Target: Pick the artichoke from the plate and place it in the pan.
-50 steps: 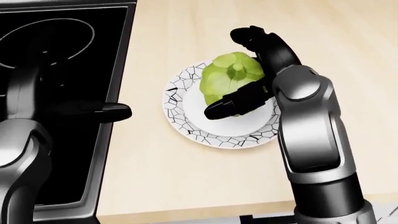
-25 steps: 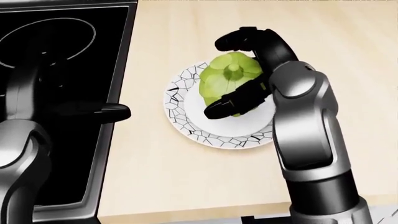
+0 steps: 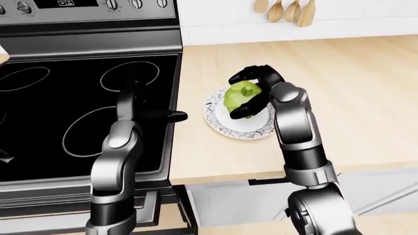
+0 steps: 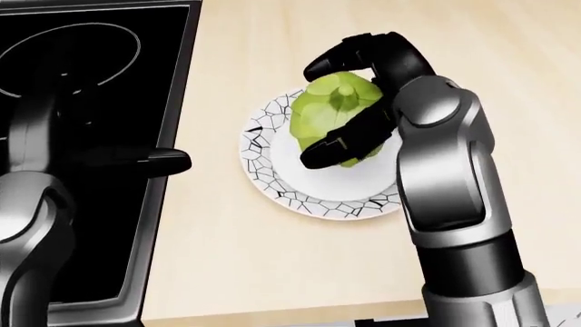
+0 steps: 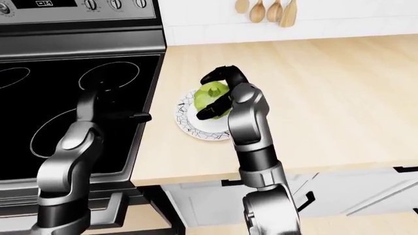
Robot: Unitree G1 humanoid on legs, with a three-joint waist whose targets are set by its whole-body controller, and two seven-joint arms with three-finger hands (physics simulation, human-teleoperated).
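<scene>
Right robot hand [image 4: 349, 102] clenched round artichoke [image 4: 333, 109] on plate [image 4: 272, 174], gripped for lifting toward stove; left robot hand [image 4: 159, 162] over stove top, empty.

artichoke [image 4: 332, 116]: looking waxy, pale green, softly shining
plate [image 4: 272, 178]: showing smooth white glaze with black crackle lines at the rim
counter [image 4: 272, 259]: showing pale, matt wood grain
stove top [image 3: 78, 117]: appearing as glossy black glass, framed in brushed metal
right hand [image 4: 349, 102]: showing black, slightly glossy plastic fingers
right forearm [image 4: 445, 177]: gleaming as smooth black casing
spoons [image 3: 287, 11]: looking like light wood
</scene>
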